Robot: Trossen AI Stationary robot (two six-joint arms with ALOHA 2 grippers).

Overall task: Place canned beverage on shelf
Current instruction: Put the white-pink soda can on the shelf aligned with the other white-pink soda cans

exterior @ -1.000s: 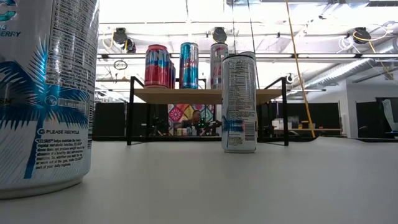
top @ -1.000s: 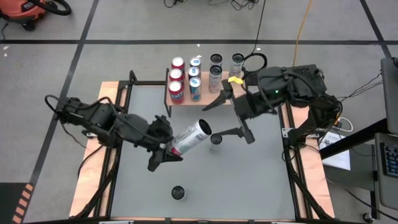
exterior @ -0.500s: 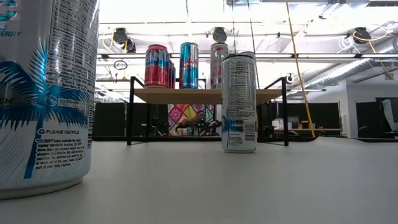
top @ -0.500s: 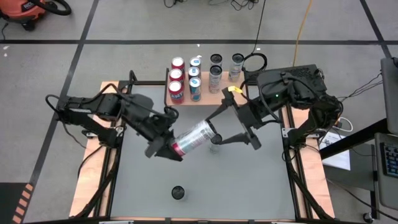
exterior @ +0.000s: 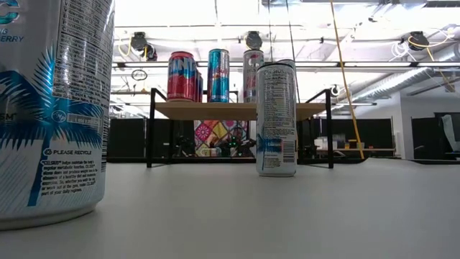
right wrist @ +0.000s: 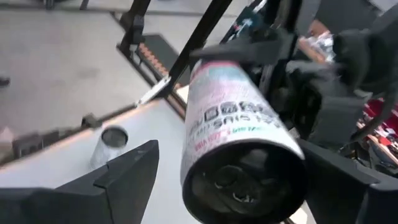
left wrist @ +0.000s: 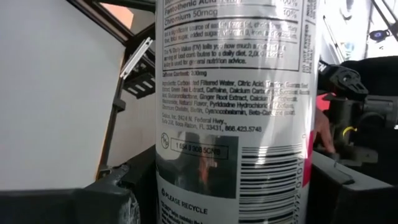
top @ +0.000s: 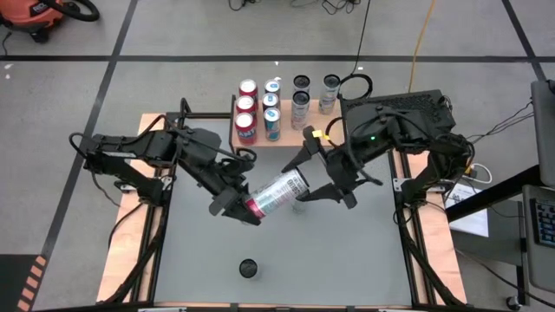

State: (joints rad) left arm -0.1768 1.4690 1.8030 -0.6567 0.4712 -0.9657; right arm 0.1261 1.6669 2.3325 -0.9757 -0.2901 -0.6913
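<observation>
The tilted can [top: 277, 192], gripped by the left gripper [top: 241, 204], is best clamped squarely between the right gripper's [top: 314, 172] wide-open fingers [right wrist: 127, 168] before release.

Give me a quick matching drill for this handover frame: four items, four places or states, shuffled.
Items:
1. left tool
2. right tool
3. shelf
4. lone can

States:
A. open, fingers either side of the held can's top end
B. stands upright near the table's front edge
C. at the table's far edge, cans standing on it
D. shut on the tilted pink and white can

Pairs: 1-D, 2-A, 3-C, 4-B
</observation>
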